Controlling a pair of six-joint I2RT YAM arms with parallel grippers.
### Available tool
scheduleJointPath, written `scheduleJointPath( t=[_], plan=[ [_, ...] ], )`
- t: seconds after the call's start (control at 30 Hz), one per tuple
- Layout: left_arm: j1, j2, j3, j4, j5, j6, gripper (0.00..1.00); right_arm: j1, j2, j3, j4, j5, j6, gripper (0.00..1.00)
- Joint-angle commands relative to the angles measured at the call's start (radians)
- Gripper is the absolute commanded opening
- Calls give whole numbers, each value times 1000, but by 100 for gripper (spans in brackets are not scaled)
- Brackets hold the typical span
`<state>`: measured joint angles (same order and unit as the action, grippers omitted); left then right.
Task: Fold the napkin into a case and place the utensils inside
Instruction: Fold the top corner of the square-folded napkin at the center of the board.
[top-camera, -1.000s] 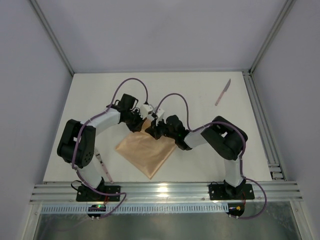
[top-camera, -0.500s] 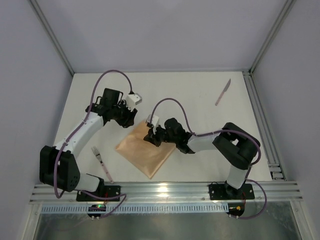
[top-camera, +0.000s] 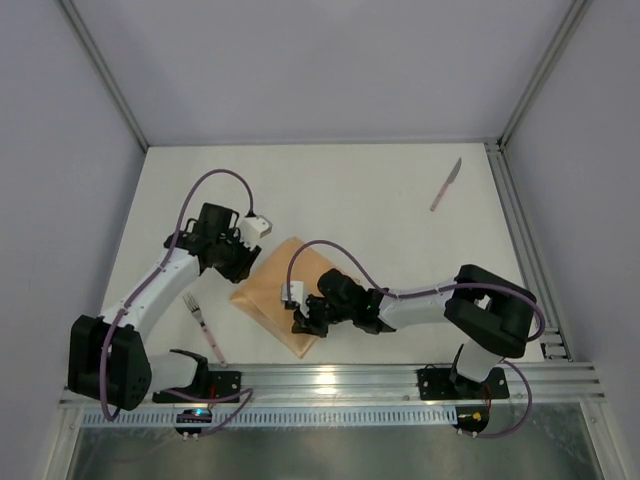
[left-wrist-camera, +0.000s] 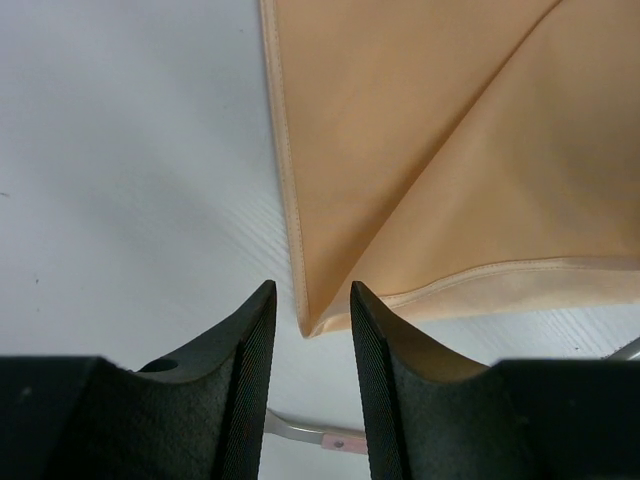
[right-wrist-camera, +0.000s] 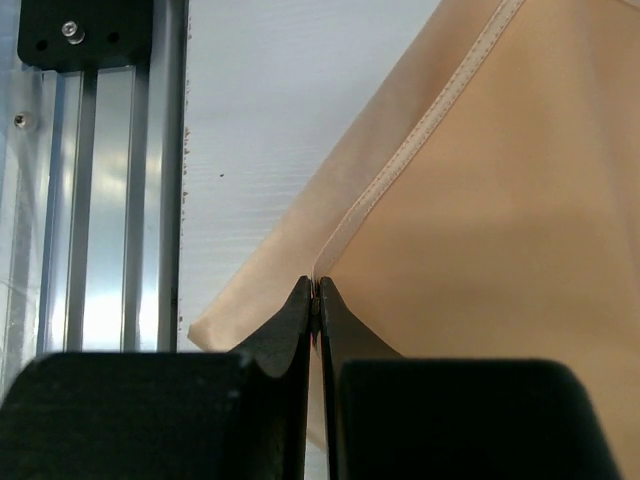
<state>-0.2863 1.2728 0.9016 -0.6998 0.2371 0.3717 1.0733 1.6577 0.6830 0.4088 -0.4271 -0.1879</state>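
1. Top external view: the left gripper (top-camera: 243, 266), elbow bent outward, hovers at the left corner of the folded peach-orange cloth napkin (top-camera: 270, 290) on the white counter (top-camera: 380, 220). Its jaws are partly apart and empty.
2. The right gripper (top-camera: 300, 320), arm stretched low, has its jaws clamped on the napkin's near hem.
3. A pale pink fork (top-camera: 203, 328) lies left of the napkin, and a pinkish-grey knife (top-camera: 446, 185) lies well apart, far right.

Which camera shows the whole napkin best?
The top camera: nearly the whole napkin shows. The left wrist camera sees one corner; the right wrist camera sees another part, with the hem that the right gripper pinches.
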Motion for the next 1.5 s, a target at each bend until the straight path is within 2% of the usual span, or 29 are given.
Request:
scheduleJointPath(
  t=[0.0, 0.47, 1.0, 1.1, 1.17, 1.3, 1.47],
  plan=[
    [4, -29, -24, -4, -47, -10, 37, 26, -45, -13, -18, -21, -25, 4],
    [4, 33, -113, 23, -59, 16, 25, 71, -101, -45, -48, -30, -1, 4],
    [4, 53, -132, 54, -76, 6, 24, 85, -47, -33, -90, -87, 19, 4],
    [4, 53, -124, 56, -73, 3, 24, 83, -26, -20, -100, -88, 13, 12],
    [4, 48, -118, 51, -71, -1, 24, 85, -3, -13, -107, -85, 11, 23],
    [4, 19, -99, 19, -56, 9, 24, 85, 4, 10, -125, -84, 15, 38],
    [4, -42, -79, -30, 5, 33, 24, 83, -56, 23, -154, -82, 15, 47]
  ],
)
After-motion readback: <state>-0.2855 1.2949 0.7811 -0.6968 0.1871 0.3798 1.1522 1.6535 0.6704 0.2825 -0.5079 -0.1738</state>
